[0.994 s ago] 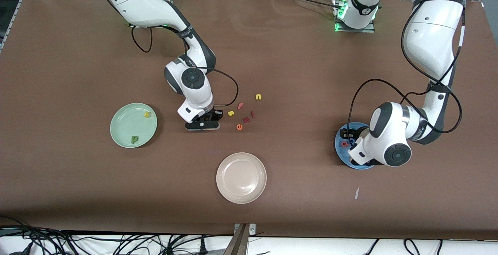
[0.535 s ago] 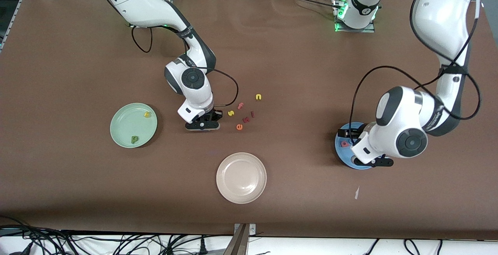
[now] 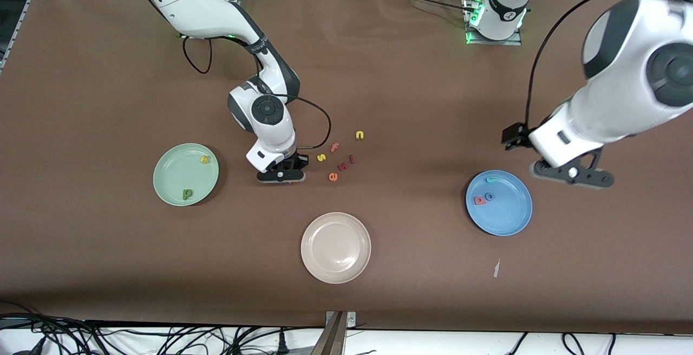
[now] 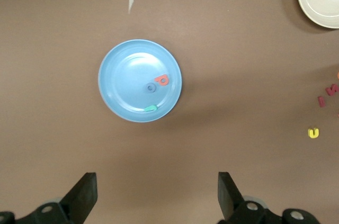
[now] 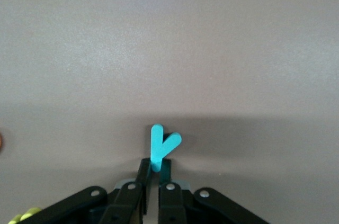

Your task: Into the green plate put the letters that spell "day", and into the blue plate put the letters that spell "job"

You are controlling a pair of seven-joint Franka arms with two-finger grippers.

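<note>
My right gripper [image 3: 281, 175] is down at the table beside the loose letters, shut on the stem of the teal "y" [image 5: 161, 144]; the right gripper [image 5: 157, 168] hides it in the front view. The green plate [image 3: 176, 173] holds the yellow "a" [image 3: 204, 159] and dark green "p" [image 3: 187, 194]. The blue plate [image 3: 511, 214] holds the red "b" [image 3: 479, 200], blue "o" [image 3: 489, 196] and teal "j" [image 3: 491, 180]. My left gripper [image 3: 574, 175] hangs open and empty, high over the table beside that blue plate [image 4: 122, 81].
Loose letters lie between the arms: yellow "s" [image 3: 321, 157], yellow "u" [image 3: 359, 135], orange "e" [image 3: 333, 177], several reddish ones [image 3: 341, 166]. A beige plate [image 3: 335, 268] sits nearer the front camera. A white scrap [image 3: 496, 268] lies near the blue plate.
The left arm has lifted off the blue plate and swung up toward its own end of the table, its jaws open. The right gripper's jaws have closed on the teal "y".
</note>
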